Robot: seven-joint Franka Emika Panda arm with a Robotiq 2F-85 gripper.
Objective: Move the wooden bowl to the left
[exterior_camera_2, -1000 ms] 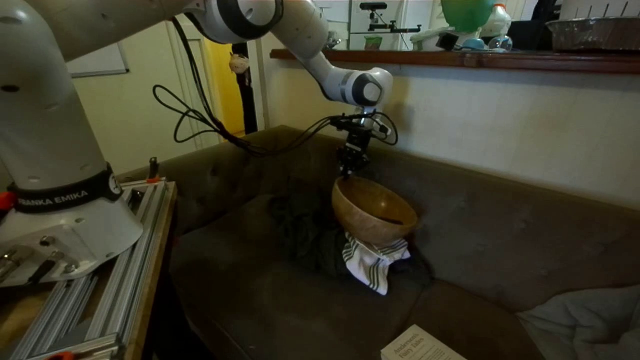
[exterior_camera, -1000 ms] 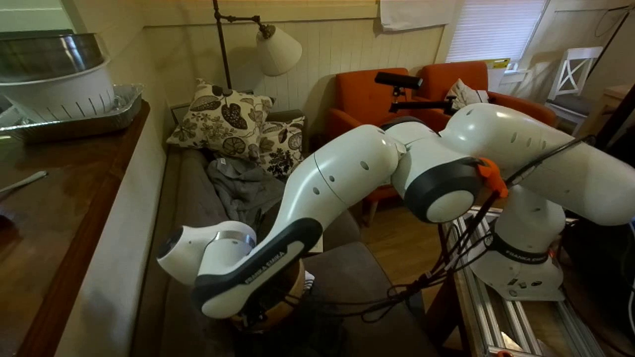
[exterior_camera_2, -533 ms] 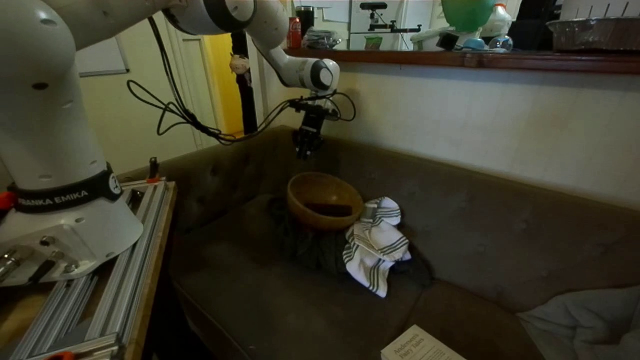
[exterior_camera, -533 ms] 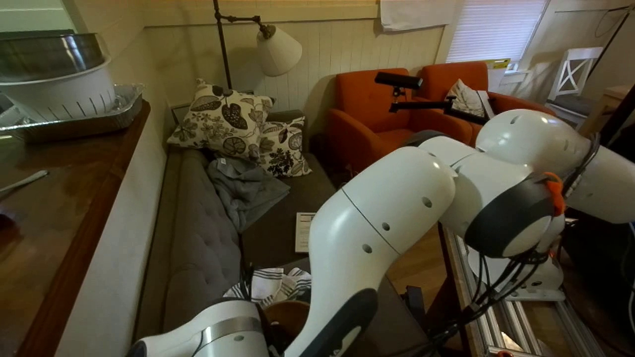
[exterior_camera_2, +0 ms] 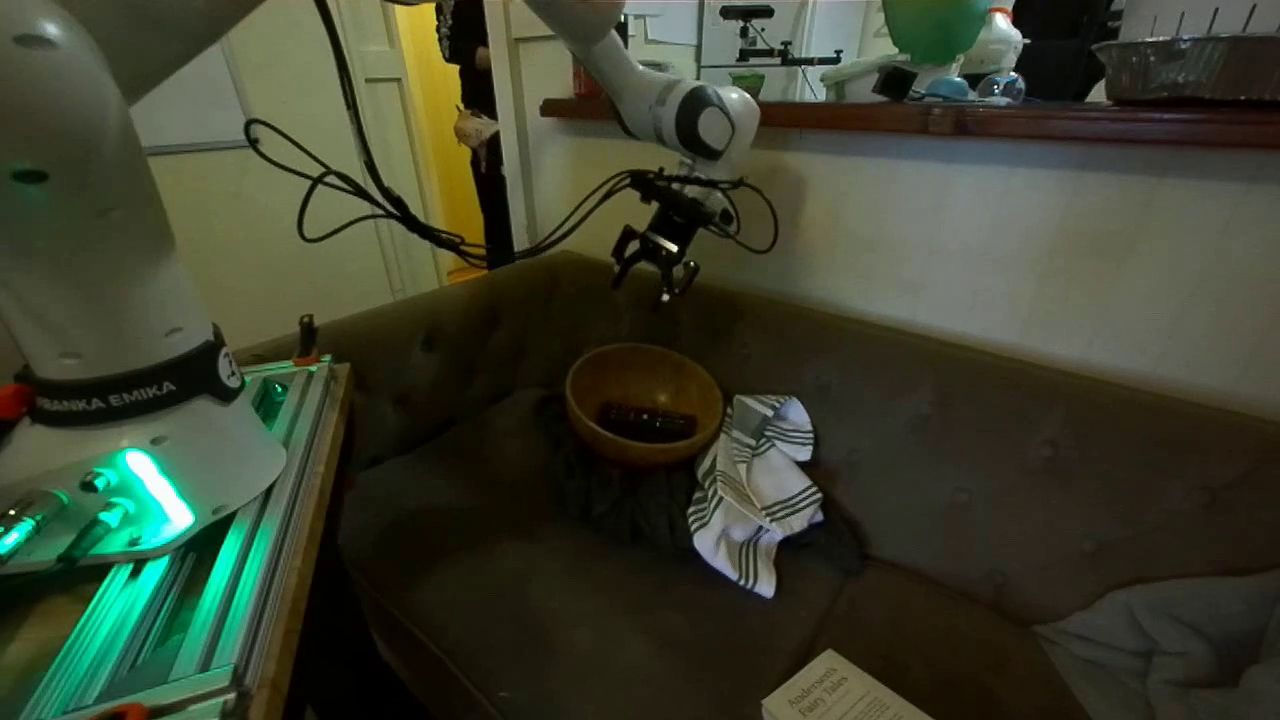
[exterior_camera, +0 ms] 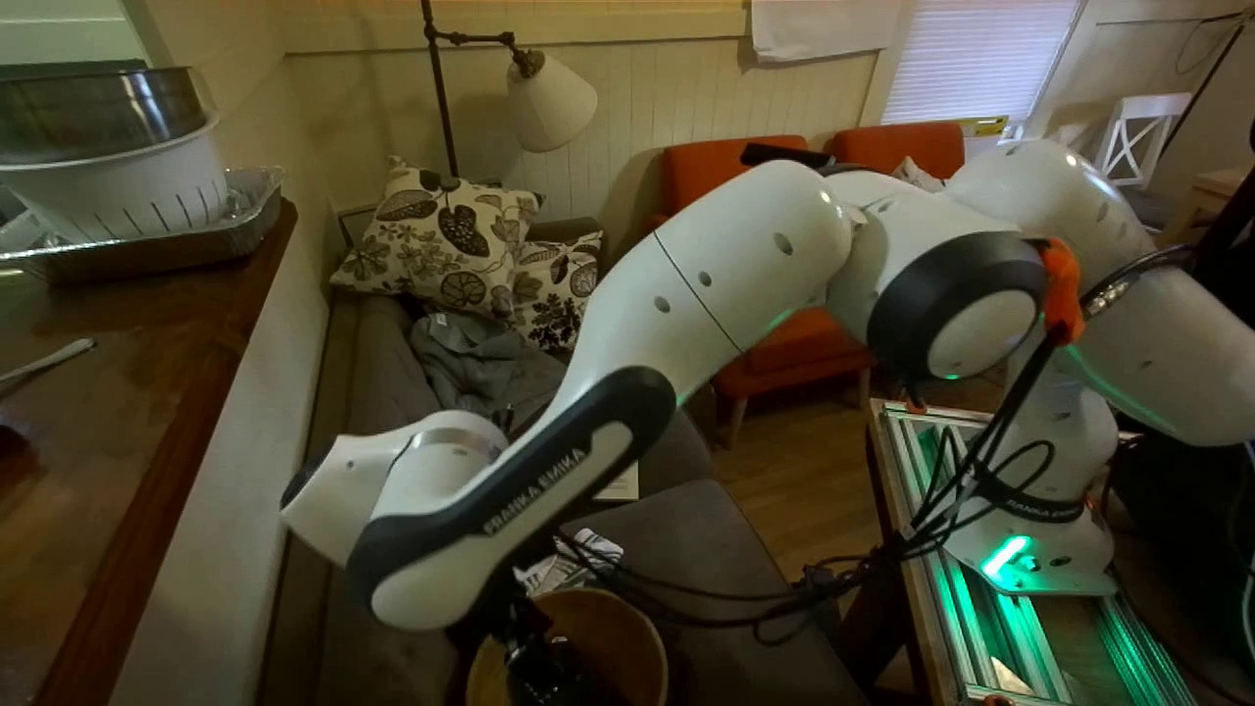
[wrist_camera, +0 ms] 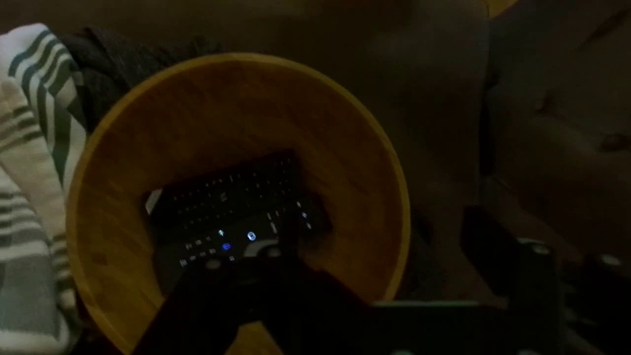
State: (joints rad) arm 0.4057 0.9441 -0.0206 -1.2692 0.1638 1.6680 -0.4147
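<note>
Gripper point(exterior_camera_2: 645, 286), spread wide, hangs above a wooden bowl point(exterior_camera_2: 640, 370) on a sofa point(exterior_camera_2: 520, 600)

In an exterior view the bowl is cut off by the bottom edge, with the dark gripper across part of it. The wrist view is dim: inside the bowl lie dark contents point(wrist_camera: 227, 207) with rows of tiny pale marks, their lower part covered by the gripper; whether this is one object or two is hard to tell. The bowl rests mouth up on a dark cloth point(exterior_camera_2: 630, 510) that blends into the brown sofa, just beside a striped towel point(exterior_camera_2: 755, 500); whether bowl and towel touch cannot be made out. A book point(exterior_camera_2: 840, 692) lettered "Andersen's Fairy Tales" is cut off at the bottom edge of an exterior view.

The gripper's fingers point(wrist_camera: 493, 256) stand wide apart and grasp nothing. In an exterior view, space shows between their tips and the bowl. In the wrist view one finger crosses the bowl's inside and the other lies past its rim.
</note>
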